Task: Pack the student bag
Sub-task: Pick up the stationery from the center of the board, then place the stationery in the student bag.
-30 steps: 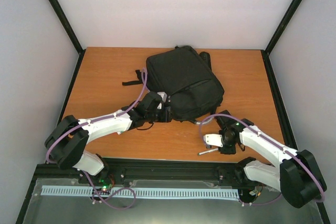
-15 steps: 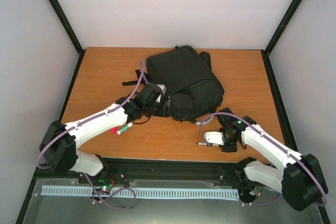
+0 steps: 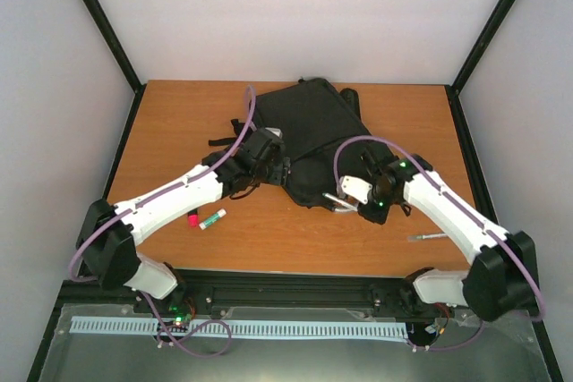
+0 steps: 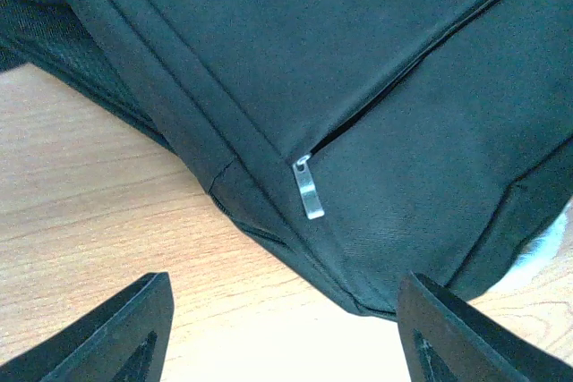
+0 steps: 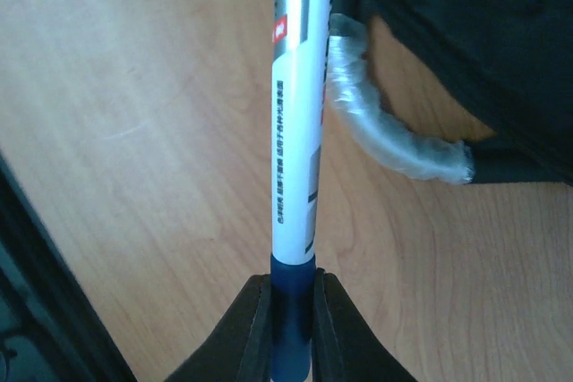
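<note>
Student bag point(image 3: 309, 123) first: it's the big black fabric backpack lying flat toward the back middle of the orange-brown wooden table point(image 3: 179, 123), and both my arms reach in at its near edge.

My right gripper point(image 5: 291, 310) is clamped tight on the dark blue end of a white plastic pen point(image 5: 294, 176) with small printed text and a red patch up the barrel. The pen sticks straight out ahead of the fingers over bare wood, with its far end up by the bag's near edge. Just right of the pen in that wrist view is the bag's silvery-grey curved handle point(image 5: 385, 136), which looks wrapped in something clear and arches off the black fabric.

My left gripper point(image 4: 285, 282) has its jaws spread wide with nothing between them, right at the student bag's near left corner. Straight ahead of it a small silver zipper pull point(image 4: 309, 190) hangs at the end of a zip line running up and to the right. Can't tell if that zip is open, tbh.

Farther out, near my left arm, a short green stick with white ends lies on the wood with a small red thing point(image 3: 192, 219) just beside it. Both are too small to identify. Over by my right arm a thin grey stick point(image 3: 428, 237) lies well apart from the bag.
</note>
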Robot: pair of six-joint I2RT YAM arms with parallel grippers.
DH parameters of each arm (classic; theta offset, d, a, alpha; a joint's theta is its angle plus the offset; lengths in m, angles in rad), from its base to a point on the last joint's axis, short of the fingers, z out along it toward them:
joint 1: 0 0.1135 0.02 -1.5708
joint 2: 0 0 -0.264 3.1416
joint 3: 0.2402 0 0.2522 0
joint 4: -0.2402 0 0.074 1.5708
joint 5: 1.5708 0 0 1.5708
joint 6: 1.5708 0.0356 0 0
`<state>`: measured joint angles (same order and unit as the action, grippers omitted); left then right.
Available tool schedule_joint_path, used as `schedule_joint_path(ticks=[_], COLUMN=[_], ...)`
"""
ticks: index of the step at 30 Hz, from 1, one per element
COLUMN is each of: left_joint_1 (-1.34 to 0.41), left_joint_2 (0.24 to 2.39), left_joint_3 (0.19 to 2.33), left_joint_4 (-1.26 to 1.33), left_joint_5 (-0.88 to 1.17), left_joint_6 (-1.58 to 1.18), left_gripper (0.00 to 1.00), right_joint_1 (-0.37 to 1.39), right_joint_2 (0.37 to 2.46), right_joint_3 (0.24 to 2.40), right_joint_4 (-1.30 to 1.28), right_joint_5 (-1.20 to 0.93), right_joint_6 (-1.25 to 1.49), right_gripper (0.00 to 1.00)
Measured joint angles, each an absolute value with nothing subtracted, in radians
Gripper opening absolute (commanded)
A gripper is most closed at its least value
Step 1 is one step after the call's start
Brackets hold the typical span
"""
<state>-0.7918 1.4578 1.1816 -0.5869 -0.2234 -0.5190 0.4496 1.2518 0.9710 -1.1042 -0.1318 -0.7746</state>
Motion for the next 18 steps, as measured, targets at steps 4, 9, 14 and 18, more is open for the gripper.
schedule_joint_path(ticks=[4, 9, 14, 18], left_joint_1=[-0.79, -0.788, -0.787, -0.787], left_joint_2=[1.493, 1.512, 1.559, 1.61], left_joint_3=[1.135, 1.049, 1.024, 1.017], left_joint_4=[-0.536, -0.434, -0.362, -0.307], left_joint_5=[-0.22, -0.168, -0.12, -0.082], left_joint_6=[-0.548, -0.609, -0.707, -0.772], left_gripper=[0.63, 0.53, 0.53, 0.48], right_joint_1=[0.429, 0.405, 0.399, 0.399], right_joint_2=[1.354, 1.483, 1.616, 1.719], right_joint_3=[1.032, 1.126, 1.201, 1.277], right_joint_4=[-1.094, -1.06, -1.027, -1.013], right_joint_5=[-0.103, -0.062, -0.04, -0.038], right_joint_6=[-0.642, -0.517, -0.439, -0.401], right_gripper=[0.03, 0.03, 0.03, 0.03])
